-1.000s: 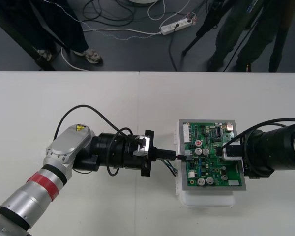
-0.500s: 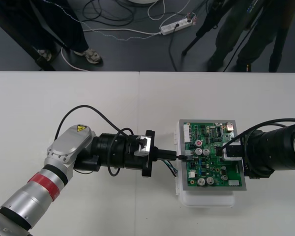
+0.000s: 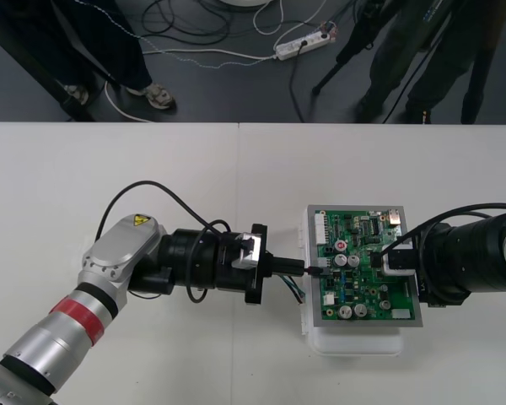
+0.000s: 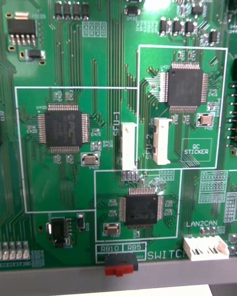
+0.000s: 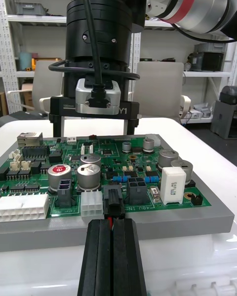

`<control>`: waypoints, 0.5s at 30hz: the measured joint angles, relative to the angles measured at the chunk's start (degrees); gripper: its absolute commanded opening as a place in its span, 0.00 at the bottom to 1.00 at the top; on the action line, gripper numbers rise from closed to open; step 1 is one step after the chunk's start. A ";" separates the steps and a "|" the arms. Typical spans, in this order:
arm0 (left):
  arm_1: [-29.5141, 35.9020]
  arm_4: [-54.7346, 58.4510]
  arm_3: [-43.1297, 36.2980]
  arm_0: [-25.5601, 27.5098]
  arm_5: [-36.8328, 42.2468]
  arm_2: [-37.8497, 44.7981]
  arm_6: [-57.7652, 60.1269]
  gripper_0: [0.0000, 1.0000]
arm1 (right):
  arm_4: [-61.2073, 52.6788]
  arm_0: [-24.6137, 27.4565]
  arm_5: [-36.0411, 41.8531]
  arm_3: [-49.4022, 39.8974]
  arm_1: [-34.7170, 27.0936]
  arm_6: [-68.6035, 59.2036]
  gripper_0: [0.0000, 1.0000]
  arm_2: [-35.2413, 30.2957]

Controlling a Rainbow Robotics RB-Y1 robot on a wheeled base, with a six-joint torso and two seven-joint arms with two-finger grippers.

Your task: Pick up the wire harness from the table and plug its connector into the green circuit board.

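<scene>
The left hand [image 5: 112, 224] is pinching the wire harness [image 3: 293, 289] narrowly, its plug [image 5: 113, 203] just ahead meeting the green circuit board [image 3: 367, 291]. Beyond, the right hand [image 5: 94, 128] is standing wide-fingered over it.

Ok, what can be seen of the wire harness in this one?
The wire harness is held by the left gripper, which is shut on it. Its small black plug pokes out past the fingertips and sits at a connector on the green circuit board, at the edge facing the gripper; whether it is fully seated cannot be told. A red wire shows between the black fingers; thin wires trail loose beside the gripper.
</scene>
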 measured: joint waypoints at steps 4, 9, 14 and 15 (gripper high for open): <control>-0.12 -0.10 0.00 0.00 0.16 0.00 0.00 0.00 | 0.00 0.00 0.00 0.00 0.00 0.00 1.00 0.00; -0.14 -0.16 0.01 0.00 0.21 0.00 0.00 0.00 | 0.01 0.00 0.00 0.00 0.00 0.00 1.00 0.00; -0.14 -0.17 0.01 0.00 0.22 0.00 0.00 0.00 | 0.01 0.00 0.00 0.00 0.00 0.00 1.00 0.00; -0.14 -0.18 0.01 0.00 0.22 0.00 0.00 0.00 | 0.01 0.00 0.00 0.00 0.00 0.00 1.00 0.00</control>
